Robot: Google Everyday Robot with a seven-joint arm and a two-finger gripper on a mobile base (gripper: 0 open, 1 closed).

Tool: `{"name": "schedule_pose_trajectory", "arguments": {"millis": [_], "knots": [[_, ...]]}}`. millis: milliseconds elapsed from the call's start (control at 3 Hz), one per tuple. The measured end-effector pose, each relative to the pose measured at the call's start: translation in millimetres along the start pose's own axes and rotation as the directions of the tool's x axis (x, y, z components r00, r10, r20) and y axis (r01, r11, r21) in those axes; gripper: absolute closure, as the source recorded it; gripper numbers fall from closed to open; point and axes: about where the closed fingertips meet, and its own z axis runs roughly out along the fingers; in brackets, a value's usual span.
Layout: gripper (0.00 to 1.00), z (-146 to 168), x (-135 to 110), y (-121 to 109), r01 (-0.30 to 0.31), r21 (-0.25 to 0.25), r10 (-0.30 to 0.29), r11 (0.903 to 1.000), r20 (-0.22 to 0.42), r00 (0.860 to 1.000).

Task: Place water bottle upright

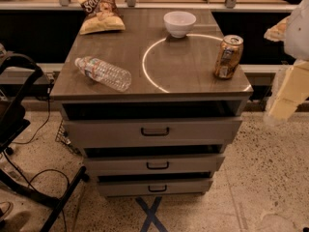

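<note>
Lying sideways, water bottle (103, 73) on cabinet top (183, 66), tool (285, 103) at far right; grip open and empty

Gripper (285, 100) at far right of view, pointing downward, pale arm (300, 30) above it

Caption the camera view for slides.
Water bottle lies sideways, front left on the cabinet; hand hovers beyond its right edge.

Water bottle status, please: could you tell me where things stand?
Gripper right of the cabinet, off its top. Water bottle on its side, front left. Drink can upright front right, between the two.
</note>
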Motion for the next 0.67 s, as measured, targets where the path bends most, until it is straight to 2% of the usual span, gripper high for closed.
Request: {"name": "schedule_pose_trajectory", "arguments": {"millis": [333,667], "knots": [[0.00,0.0,0.0,0.0,0.000,0.000,0.000,1.0000,0.000,1.000],[0.00,13.3,-18.7,-19.4,-0.048,-0.015,0.048,0.9987,0.032,0.998]]}}
